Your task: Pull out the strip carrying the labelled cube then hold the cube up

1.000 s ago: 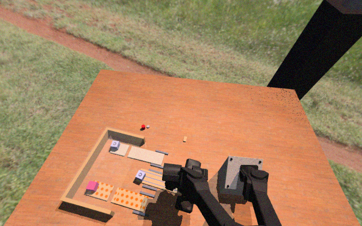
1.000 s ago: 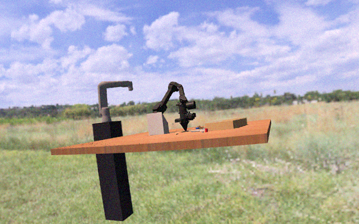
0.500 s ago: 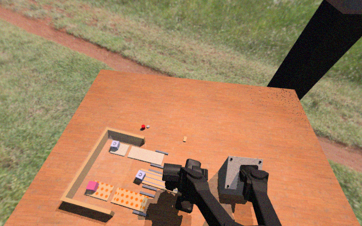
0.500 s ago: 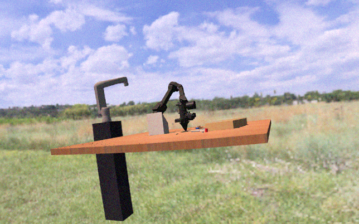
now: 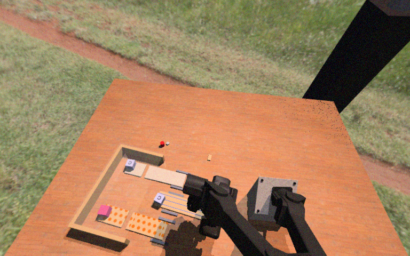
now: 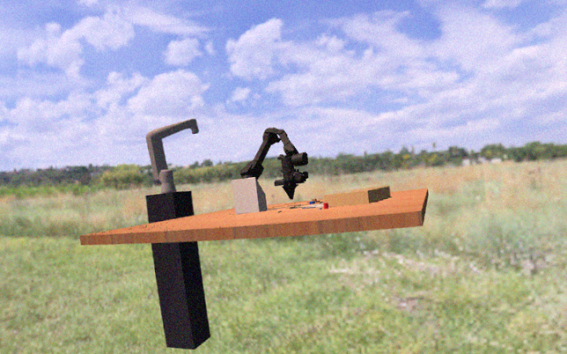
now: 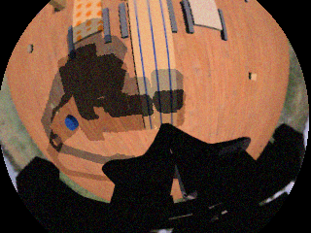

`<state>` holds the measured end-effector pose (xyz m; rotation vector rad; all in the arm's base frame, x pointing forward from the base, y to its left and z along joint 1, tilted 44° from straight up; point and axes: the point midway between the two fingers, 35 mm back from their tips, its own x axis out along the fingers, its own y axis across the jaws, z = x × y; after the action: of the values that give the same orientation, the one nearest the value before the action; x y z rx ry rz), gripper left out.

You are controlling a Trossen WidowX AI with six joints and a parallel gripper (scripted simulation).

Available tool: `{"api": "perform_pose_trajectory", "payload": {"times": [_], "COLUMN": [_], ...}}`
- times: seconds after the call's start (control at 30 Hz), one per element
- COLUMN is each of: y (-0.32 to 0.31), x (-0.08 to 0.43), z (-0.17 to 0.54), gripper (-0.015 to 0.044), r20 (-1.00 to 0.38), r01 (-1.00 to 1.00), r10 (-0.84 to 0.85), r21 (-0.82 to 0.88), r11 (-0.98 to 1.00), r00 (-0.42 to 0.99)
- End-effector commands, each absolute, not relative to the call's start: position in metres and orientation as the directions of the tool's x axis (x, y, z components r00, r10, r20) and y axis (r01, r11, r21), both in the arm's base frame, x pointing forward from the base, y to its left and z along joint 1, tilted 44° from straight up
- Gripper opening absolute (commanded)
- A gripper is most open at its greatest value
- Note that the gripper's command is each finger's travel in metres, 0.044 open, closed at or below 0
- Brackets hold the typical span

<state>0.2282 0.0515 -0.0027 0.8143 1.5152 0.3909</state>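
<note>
A strip with blue lines (image 5: 178,202) (image 7: 151,49) shows no gap where visible and carries a pale cube marked C (image 5: 159,199) at its far end. The cream strip (image 5: 164,176) (image 7: 206,15) is separated by a gap from a short cream piece (image 5: 137,169), on which another C cube (image 5: 130,164) sits. The orange-dotted strip (image 5: 144,224) (image 7: 87,19) is likewise apart from a short dotted piece (image 5: 116,216) bearing a pink cube (image 5: 104,211). My gripper (image 6: 290,197) (image 7: 164,126) is shut and empty, above the table near the lined strip's near end. The arm hides its fingertips in the top view.
Low wooden walls (image 5: 96,186) (image 6: 352,198) surround the far ends on three sides. Grey rails (image 5: 168,220) (image 7: 107,24) flank the strips. A red piece (image 5: 162,143) (image 6: 325,205), a small tan block (image 5: 209,157) (image 7: 253,76) and a blue piece (image 7: 71,122) lie outside. A black pillar (image 6: 179,278) carries another arm.
</note>
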Motion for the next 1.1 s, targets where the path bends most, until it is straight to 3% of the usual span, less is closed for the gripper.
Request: {"api": "perform_pose_trajectory", "payload": {"times": [0.0,0.13,0.53,1.07], "y": [0.048,0.044,0.033,0.017], "x": [0.229,0.25,0.294,0.356], "z": [0.001,-0.001,0.001,0.003], "gripper": [0.0026,0.0131,0.044,0.044], "r20": [-0.724,-0.724,-0.724,-0.725], "r01": [0.257,0.364,0.365,0.363], "r10": [0.686,0.686,0.686,0.685], "r21": [0.678,0.659,0.659,0.659], "r11": [0.689,0.659,0.658,0.659], "r00": [0.068,0.069,0.071,0.073]}}
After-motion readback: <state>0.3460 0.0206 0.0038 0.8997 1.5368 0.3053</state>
